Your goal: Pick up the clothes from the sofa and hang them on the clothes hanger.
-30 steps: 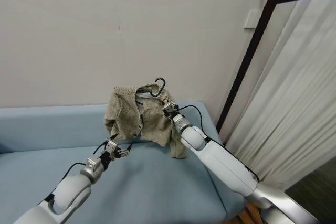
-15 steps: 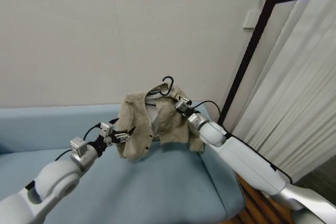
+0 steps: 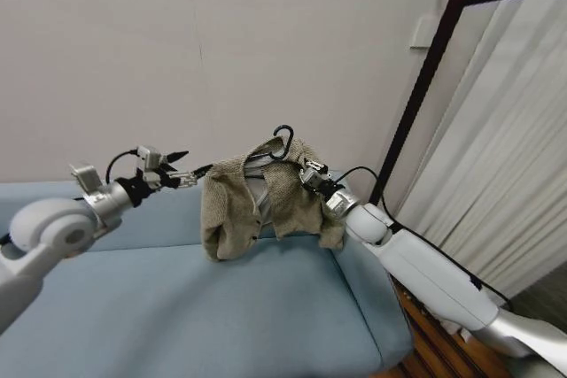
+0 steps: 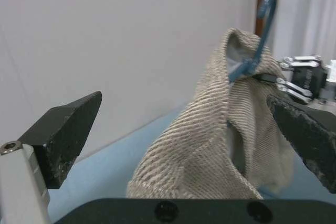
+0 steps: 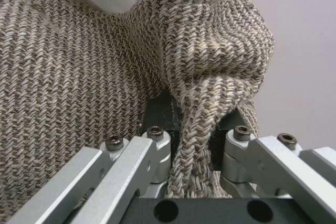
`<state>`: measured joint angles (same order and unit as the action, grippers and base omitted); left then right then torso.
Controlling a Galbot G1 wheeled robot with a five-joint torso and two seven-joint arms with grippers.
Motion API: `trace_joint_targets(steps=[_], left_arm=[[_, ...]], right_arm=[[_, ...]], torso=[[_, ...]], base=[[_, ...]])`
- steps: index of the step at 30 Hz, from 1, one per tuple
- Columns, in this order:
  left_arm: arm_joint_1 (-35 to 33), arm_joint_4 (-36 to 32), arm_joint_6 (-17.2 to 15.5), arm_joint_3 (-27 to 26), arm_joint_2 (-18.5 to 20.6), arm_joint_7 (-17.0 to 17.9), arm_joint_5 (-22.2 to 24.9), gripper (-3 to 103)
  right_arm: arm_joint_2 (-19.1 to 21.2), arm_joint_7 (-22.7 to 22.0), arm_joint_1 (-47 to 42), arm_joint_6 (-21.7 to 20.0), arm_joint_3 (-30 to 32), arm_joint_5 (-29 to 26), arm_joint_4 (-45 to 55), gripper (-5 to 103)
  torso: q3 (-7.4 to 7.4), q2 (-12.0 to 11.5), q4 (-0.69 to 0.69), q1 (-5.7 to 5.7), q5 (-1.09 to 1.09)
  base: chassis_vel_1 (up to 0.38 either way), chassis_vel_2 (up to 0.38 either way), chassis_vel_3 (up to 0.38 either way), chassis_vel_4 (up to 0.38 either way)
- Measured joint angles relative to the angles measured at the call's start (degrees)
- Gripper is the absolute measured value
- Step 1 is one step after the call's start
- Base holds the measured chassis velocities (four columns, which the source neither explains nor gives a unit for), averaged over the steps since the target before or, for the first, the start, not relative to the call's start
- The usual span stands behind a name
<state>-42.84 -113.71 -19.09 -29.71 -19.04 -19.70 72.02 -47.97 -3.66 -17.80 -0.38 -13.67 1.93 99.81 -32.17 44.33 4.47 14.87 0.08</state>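
Head view, left arm: raised and stretched forward above the sofa [image 3: 177, 307]; left gripper [image 3: 197, 166] level with the cardigan [image 3: 235, 214] collar, at its left edge, contact unclear.
Left jaws: spread wide, nothing held.
Right arm: angled up from lower right; right gripper [image 3: 310, 172] at the cardigan's shoulder.
Right jaws: pinching a knit fold.
Cardigan: on a dark hanger [image 3: 282, 142], lifted above the sofa, clothes rack [image 3: 423, 86] near.

Cardigan [image 3: 239, 210] beige-brown knit; hanger [image 4: 242, 68] dk teal; sofa [image 3: 221, 325] lt blue; rack [image 3: 423, 86] dk brown.
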Motion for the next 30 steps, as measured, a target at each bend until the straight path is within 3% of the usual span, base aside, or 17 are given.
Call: trace_joint_targets(steps=[2, 3, 6, 10, 15, 24, 30], left_arm=[[0.1, 1.7, -1.0, 0.0, 2.5, -4.5, 0.9, 100], [0.1, 1.7, -1.0, 0.0, 2.5, -4.5, 0.9, 100], [-1.1, 5.4, -3.4, -0.1, 6.9, -11.1, 0.9, 100], [-1.6, 8.4, -3.5, 0.4, 9.8, -14.3, 0.7, 100], [-1.8, 8.4, -3.0, 0.5, 11.8, -15.4, 1.5, 100], [-0.8, 8.3, -1.3, 0.5, 10.9, -11.1, 3.5, 100], [1.3, 9.5, -0.4, 2.6, 10.3, -10.4, 3.7, 100]], right_arm=[[-1.3, 0.0, 1.4, 0.4, -1.3, 0.1, -0.6, 11], [-1.3, 0.0, 1.4, 0.4, -1.3, 0.1, -0.6, 11], [-3.7, 0.0, 3.3, 0.5, -2.8, 0.1, -1.3, 11], [-4.8, 0.1, 4.2, 0.7, -3.5, 0.2, -1.3, 11], [-5.3, 0.1, 4.1, 0.8, -3.6, 0.4, -1.2, 11], [-5.9, 0.0, 4.0, 0.6, -4.1, 0.5, -0.9, 11], [-6.4, -0.1, 5.8, -0.3, -5.4, 0.5, -1.3, 11]], torso=[[0.00, 0.0, 0.00, -0.01, -0.01], [0.00, 0.0, 0.00, -0.01, -0.01], [0.00, 0.0, -0.05, -0.01, -0.01], [0.00, 0.0, -0.03, -0.01, -0.04], [0.00, 0.0, 0.00, -0.01, 0.01], [0.00, 0.0, -0.01, -0.01, 0.01], [0.00, 0.0, -0.02, -0.01, 0.00]], base=[[0.000, 0.000, 0.000, 0.000], [0.000, 0.000, 0.000, 0.000], [0.000, 0.000, 0.000, 0.000], [0.000, 0.000, 0.000, 0.000], [0.000, 0.000, 0.000, 0.000], [0.000, 0.000, 0.000, 0.000], [0.000, 0.000, 0.000, 0.000]])
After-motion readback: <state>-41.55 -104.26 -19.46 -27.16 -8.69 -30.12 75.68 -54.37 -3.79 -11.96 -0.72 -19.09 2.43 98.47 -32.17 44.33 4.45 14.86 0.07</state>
